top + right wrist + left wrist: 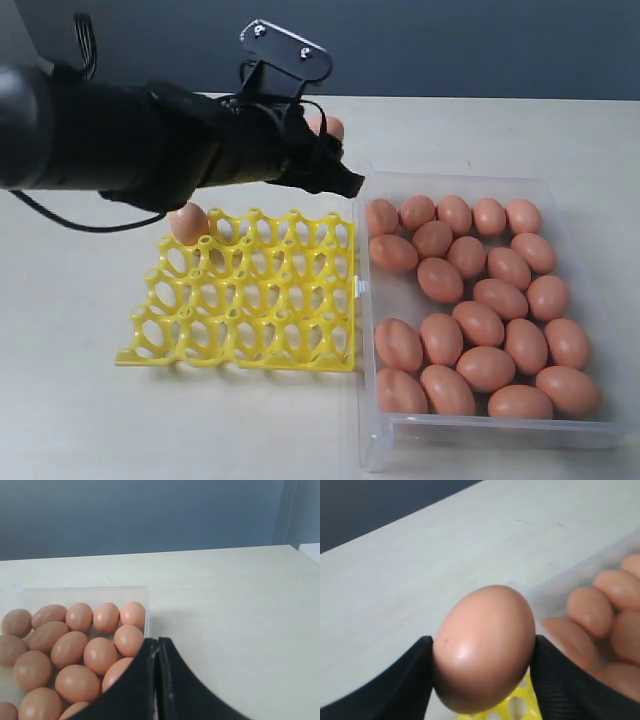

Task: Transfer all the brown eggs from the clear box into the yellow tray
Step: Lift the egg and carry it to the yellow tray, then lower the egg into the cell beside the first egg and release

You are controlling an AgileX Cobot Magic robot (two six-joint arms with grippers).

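The left fingers (412, 685) are clenched on one brown egg (485, 647), holding it aloft over the back edge of the yellow tray (250, 300), near the clear box (480, 432). Another brown egg (190, 222) sits in the tray's back left corner cup. The right fingers (150, 680) are pressed together, grasping nothing, to the right of the box, where many brown eggs (470, 300) lie crowded. Tray and box sit just beside each other on the counter (70, 400).
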